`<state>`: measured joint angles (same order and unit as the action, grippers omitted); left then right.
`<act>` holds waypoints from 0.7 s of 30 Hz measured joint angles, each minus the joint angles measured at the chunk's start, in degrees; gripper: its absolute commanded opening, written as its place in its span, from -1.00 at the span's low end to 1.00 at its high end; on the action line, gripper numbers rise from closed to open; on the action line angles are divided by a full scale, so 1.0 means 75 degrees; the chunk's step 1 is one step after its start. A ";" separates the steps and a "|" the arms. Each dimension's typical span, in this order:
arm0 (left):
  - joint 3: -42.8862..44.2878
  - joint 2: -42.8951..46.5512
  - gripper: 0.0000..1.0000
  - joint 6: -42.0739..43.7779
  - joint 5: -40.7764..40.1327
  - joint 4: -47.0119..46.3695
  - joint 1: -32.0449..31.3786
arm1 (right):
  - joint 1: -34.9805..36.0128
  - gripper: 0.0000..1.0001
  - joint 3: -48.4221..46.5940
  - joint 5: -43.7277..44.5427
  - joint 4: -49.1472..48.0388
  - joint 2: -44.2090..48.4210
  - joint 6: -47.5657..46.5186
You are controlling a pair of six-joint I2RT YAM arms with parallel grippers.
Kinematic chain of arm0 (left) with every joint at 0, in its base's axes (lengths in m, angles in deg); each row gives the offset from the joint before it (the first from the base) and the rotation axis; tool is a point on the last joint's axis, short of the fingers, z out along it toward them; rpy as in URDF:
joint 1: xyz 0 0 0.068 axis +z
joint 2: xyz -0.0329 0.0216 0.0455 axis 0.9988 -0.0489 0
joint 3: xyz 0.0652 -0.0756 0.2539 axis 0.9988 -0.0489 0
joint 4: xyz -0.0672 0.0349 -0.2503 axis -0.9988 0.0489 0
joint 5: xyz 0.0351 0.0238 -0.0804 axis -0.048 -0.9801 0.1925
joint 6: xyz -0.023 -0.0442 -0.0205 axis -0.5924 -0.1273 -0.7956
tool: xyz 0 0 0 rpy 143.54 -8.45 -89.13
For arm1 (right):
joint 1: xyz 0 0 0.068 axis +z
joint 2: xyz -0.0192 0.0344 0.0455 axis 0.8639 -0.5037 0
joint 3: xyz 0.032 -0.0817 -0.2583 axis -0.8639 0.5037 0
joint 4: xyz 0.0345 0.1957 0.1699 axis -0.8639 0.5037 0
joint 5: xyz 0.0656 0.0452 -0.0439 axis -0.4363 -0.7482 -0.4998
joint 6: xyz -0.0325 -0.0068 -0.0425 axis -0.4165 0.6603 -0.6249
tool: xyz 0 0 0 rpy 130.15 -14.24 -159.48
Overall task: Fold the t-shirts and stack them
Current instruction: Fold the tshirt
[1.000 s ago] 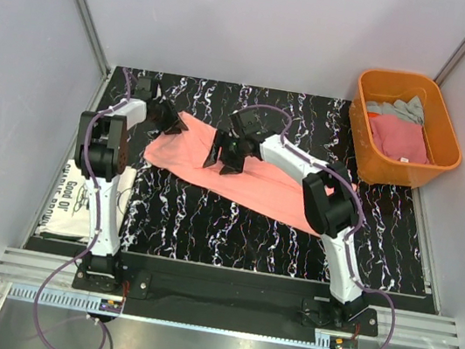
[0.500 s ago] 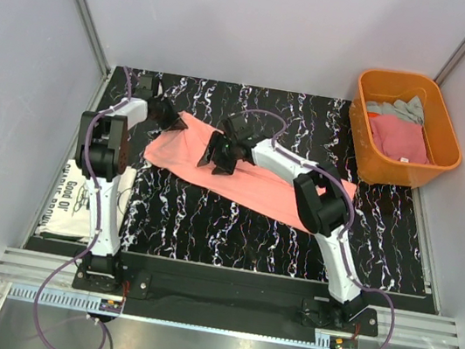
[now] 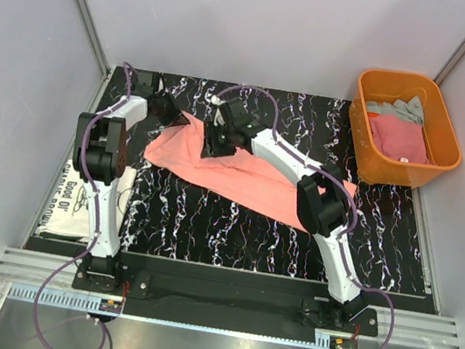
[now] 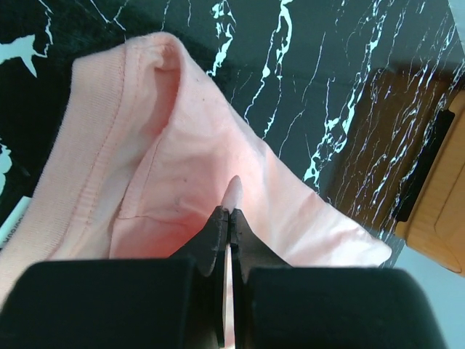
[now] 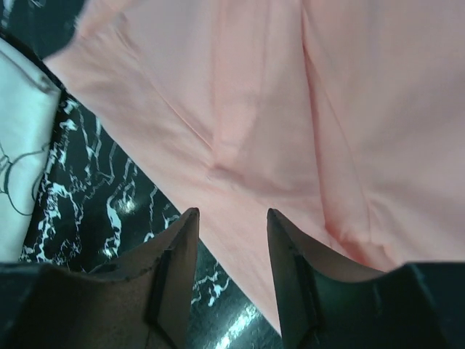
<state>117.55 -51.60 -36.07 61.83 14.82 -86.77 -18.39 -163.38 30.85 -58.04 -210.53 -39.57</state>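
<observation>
A salmon-pink t-shirt (image 3: 258, 183) lies spread slantwise across the black marbled table (image 3: 207, 224). My left gripper (image 3: 177, 119) is at the shirt's back-left corner, shut on a pinch of the pink cloth (image 4: 182, 145); the left wrist view shows the fold squeezed between the closed fingertips (image 4: 232, 212). Over the shirt's back edge, just right of the left one, hovers my right gripper (image 3: 210, 146). It stands open (image 5: 231, 214), with the pink cloth (image 5: 290, 109) lying below the parted fingers and nothing gripped. A white t-shirt with black lettering (image 3: 78, 199) lies at the table's left edge.
An orange plastic tub (image 3: 411, 77) at the back right holds a grey tee (image 3: 397, 110) and a deeper pink one (image 3: 398, 137). Grey walls enclose the table on three sides. The white shirt's edge (image 5: 18, 153) shows left of the right gripper.
My right gripper has travelled toward the back left along the pink shirt, closer to the left gripper, and its jaws have narrowed. The left arm has hardly moved.
</observation>
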 measured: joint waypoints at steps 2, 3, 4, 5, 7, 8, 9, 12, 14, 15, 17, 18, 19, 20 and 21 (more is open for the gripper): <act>-0.0012 0.0006 -1.00 -0.0003 0.0000 0.0000 -0.0006 | 0.0023 0.07 -0.0504 0.0006 0.0082 -0.0134 -0.0350; -0.0038 0.0006 -1.00 -0.0006 0.0000 -0.0012 -0.0012 | 0.0044 0.10 -0.0734 0.0009 0.0105 -0.0201 -0.0513; -0.0055 0.0006 -1.00 -0.0006 0.0003 -0.0006 -0.0012 | 0.0070 0.12 -0.0953 0.0006 0.0160 -0.0291 -0.0676; -0.0070 0.0006 -1.00 -0.0009 0.0006 -0.0015 -0.0012 | 0.0102 0.16 -0.1201 0.0000 0.0242 -0.0405 -0.0825; -0.0111 0.0006 -1.00 -0.0017 0.0012 -0.0015 -0.0012 | 0.0175 0.17 -0.1766 -0.0015 0.0460 -0.0749 -0.1072; -0.0125 0.0006 -1.00 -0.0029 0.0015 -0.0020 -0.0012 | 0.0213 0.18 -0.2049 -0.0020 0.0580 -0.0941 -0.1172; -0.0131 0.0006 -1.00 -0.0038 0.0020 -0.0017 -0.0012 | 0.0251 0.17 -0.2352 -0.0017 0.0737 -0.1166 -0.1274; -0.0131 0.0006 -1.00 -0.0055 0.0023 -0.0023 -0.0012 | 0.0356 0.06 -0.2804 -0.0023 0.1029 -0.1641 -0.1492; -0.0131 0.0006 -1.00 -0.0067 0.0026 -0.0023 -0.0012 | 0.0417 0.02 -0.2824 -0.0020 0.1268 -0.1818 -0.1577; -0.0131 0.0006 -1.00 -0.0070 0.0026 -0.0023 -0.0012 | 0.0434 0.01 -0.2824 -0.0020 0.1335 -0.1862 -0.1600; -0.0131 0.0003 -1.00 -0.0070 0.0032 -0.0023 -0.0012 | 0.0469 -0.01 -0.2824 -0.0006 0.1501 -0.1953 -0.1667; -0.0131 0.0006 -1.00 -0.0073 0.0038 -0.0023 -0.0012 | 0.0481 -0.02 -0.2821 -0.0003 0.1556 -0.1958 -0.1693; -0.0131 0.0006 -1.00 -0.0073 0.0044 -0.0023 -0.0012 | 0.0487 -0.11 -0.2821 0.0000 0.1585 -0.1958 -0.1714; -0.0131 0.0003 -1.00 -0.0073 0.0047 -0.0023 -0.0012 | 0.0493 -0.14 -0.2821 0.0003 0.1591 -0.1958 -0.1746; -0.0131 0.0003 -1.00 -0.0073 0.0047 -0.0023 -0.0012 | 0.0495 -0.14 -0.2824 0.0009 0.1582 -0.1958 -0.1766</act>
<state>116.57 -51.58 -36.62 62.18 14.65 -86.86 -14.68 -184.56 30.92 -46.17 -225.22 -52.81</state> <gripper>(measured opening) 0.012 0.445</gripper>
